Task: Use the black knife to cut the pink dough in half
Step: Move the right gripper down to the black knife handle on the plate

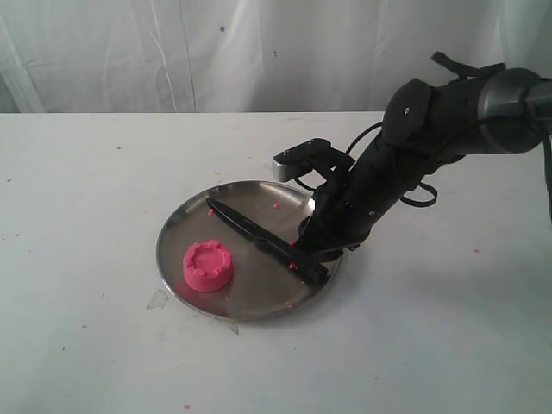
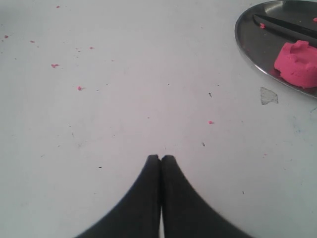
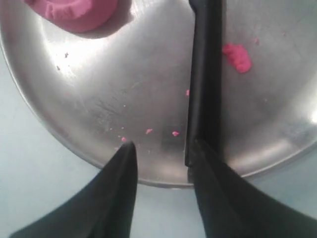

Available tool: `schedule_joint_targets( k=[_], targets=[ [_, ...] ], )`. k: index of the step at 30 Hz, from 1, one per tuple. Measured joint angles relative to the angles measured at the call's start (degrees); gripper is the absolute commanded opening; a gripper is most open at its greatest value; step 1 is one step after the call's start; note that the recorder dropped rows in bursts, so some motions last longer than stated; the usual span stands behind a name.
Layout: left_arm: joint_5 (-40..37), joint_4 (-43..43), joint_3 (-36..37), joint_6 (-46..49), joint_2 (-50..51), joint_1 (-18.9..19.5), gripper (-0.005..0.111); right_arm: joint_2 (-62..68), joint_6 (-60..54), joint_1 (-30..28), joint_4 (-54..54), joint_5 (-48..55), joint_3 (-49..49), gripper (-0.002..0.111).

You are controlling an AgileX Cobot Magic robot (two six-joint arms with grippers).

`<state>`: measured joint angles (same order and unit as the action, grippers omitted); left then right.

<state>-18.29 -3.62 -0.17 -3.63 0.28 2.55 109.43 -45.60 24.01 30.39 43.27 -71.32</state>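
Steel plate [image 1: 259, 293] holding pink dough [image 1: 208, 266] and black knife [image 1: 259, 240], right tool [image 3: 163, 146] at the plate's rim
Right tool: fingers spread, pinching nothing; knife flat on the plate, handle end beneath the tip of one finger, blade running away from the tool. Dough: whole crimped puck, ahead of the tool on its other finger's side, apart from the knife. Left tool [image 2: 160, 157]: fingers pressed together, empty, over the counter [image 1: 86, 172]

I'm viewing the plate [image 1: 254, 293] obliquely from above; right wrist camera is looking close down on it, left is catching its edge from farther off.
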Motion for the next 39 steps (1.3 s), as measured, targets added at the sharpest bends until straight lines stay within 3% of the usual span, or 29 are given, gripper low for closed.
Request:
schedule_joint_targets(
  k=[7,14,27,30,39],
  targets=[
    [0.00,0.00,0.00,0.00,0.00,0.00,0.000,1.70,6.28,3.10,-11.63,0.90,-8.52,0.049],
    [0.00,0.00,0.00,0.00,0.00,0.00,0.000,9.10,16.53,7.07,-22.93,6.80,-19.89,0.050],
    [0.00,0.00,0.00,0.00,0.00,0.00,0.000,16.31,21.07,7.52,-27.00,8.03,-22.23,0.049],
    [0.00,0.00,0.00,0.00,0.00,0.00,0.000,16.38,21.07,7.52,-27.00,7.90,-22.23,0.043],
    [0.00,0.00,0.00,0.00,0.00,0.00,0.000,16.43,21.15,7.52,-27.00,7.77,-22.23,0.007]
  ],
)
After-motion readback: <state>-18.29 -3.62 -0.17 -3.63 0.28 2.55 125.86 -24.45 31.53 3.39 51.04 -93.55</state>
